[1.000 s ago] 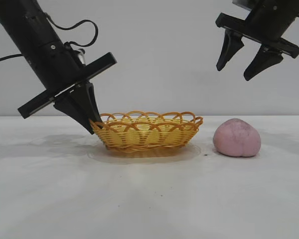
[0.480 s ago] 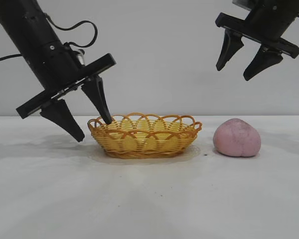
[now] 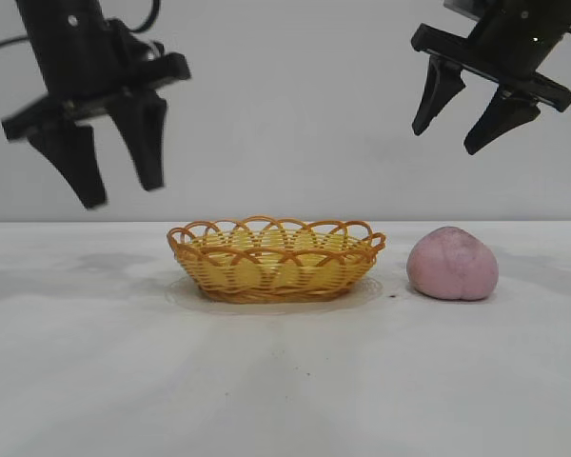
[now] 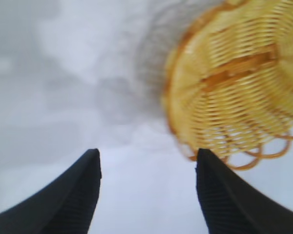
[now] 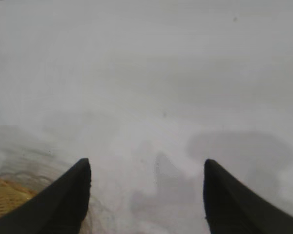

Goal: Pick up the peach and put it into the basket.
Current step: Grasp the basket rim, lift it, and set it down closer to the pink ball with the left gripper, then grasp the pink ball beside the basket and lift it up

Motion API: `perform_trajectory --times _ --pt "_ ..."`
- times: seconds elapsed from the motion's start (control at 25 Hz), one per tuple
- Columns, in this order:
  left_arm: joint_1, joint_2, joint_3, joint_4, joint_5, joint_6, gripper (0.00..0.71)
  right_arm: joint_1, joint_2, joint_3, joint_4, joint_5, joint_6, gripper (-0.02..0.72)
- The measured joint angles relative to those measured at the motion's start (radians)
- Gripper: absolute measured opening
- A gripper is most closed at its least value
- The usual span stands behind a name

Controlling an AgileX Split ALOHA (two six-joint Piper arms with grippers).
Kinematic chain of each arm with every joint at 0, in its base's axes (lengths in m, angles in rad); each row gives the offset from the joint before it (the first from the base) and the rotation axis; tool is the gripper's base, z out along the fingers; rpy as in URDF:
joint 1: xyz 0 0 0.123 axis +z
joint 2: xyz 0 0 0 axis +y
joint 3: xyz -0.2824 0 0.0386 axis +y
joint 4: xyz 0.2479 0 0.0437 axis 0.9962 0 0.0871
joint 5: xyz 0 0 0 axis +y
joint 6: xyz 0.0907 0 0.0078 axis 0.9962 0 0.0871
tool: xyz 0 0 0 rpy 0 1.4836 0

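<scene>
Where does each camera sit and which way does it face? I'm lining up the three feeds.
Exterior view: level with the table, facing both arms; the basket in the middle, the peach beside it, the left gripper and right gripper raised and open.
Left wrist view: looks down past its two fingertips onto the basket's end.
Right wrist view: looks down past its fingertips at bare table; a sliver of basket shows.
Shared: all three show the basket.

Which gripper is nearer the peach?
The right gripper: it hangs open just above the peach. The left gripper is open too, high beyond the basket.
</scene>
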Motion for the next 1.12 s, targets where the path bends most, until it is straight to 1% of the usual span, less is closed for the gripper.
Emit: perform_trajectory --times 0.12,0.2,0.24,0.36,0.44,0.6,0.76,0.8,0.88,0.96,1.04,1.12 --pt "0.0 0.0 -0.049 0.122 0.047 -0.005 0.38 0.0 0.0 0.0 0.0 0.0 0.0 0.427" --pt "0.003 0.0 -0.056 0.169 0.051 -0.006 0.38 0.0 0.0 0.0 0.004 0.0 0.0 0.427" --pt "0.013 0.0 -0.056 0.175 0.055 -0.008 0.38 0.0 0.0 0.0 0.008 0.0 0.0 0.427" --pt "0.063 0.0 -0.056 0.178 0.065 -0.008 0.38 0.0 0.0 0.0 0.008 0.0 0.0 0.427" --pt "0.111 0.0 -0.056 0.181 0.065 -0.008 0.38 0.0 0.0 0.0 0.009 0.0 0.0 0.427" --pt "0.189 -0.013 -0.056 0.187 0.065 -0.004 0.38 0.0 0.0 0.0 0.01 0.014 -0.002 0.427" --pt "0.241 -0.059 -0.054 0.196 0.065 0.005 0.38 0.0 0.0 0.0 0.01 0.016 -0.002 0.427" --pt "0.247 -0.075 -0.052 0.196 0.065 0.007 0.38 0.0 0.0 0.0 0.01 0.018 -0.002 0.427" --pt "0.259 -0.129 -0.027 0.197 0.065 0.007 0.38 0.0 0.0 0.0 0.01 0.018 -0.002 0.427" --pt "0.259 -0.195 0.029 0.197 0.067 0.007 0.38 0.0 0.0 0.0 0.01 0.018 -0.002 0.427" --pt "0.259 -0.279 0.107 0.195 0.067 0.007 0.38 0.0 0.0 0.0 0.01 0.018 -0.002 0.427" --pt "0.259 -0.364 0.213 0.19 0.067 0.007 0.38 0.0 0.0 0.0 0.01 0.018 -0.002 0.427"
